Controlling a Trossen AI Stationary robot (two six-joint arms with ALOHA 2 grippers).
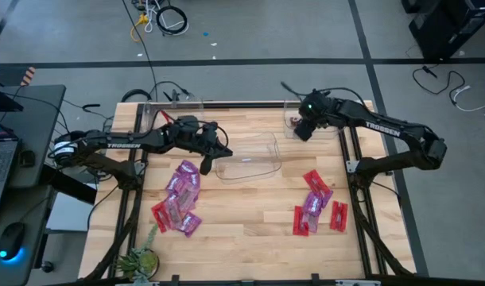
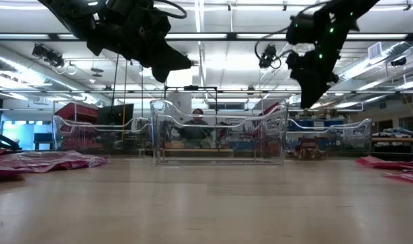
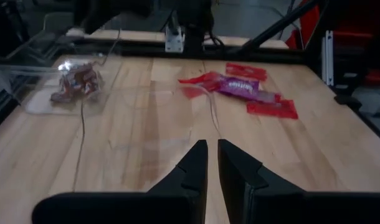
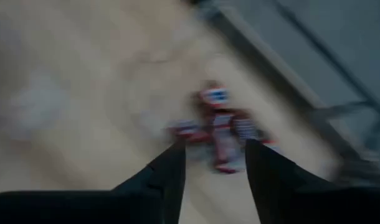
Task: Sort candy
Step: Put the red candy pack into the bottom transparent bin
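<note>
hovering open, the right tool (image 4: 215, 163) overlooks candy (image 4: 220, 127) also seen from low view.

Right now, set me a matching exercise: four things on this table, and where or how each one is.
Things:
1. left gripper
2. right gripper
3. centre bin
4. left candy pile

States:
A. clear, nothing in it
B. purple and red, on bare wood
C. open, above the far right bin
D. fingers nearly together, at the centre bin's left edge

Pairs: 1-D, 2-C, 3-A, 4-B

Clear bin (image 2: 219, 132) between raised arms
</note>
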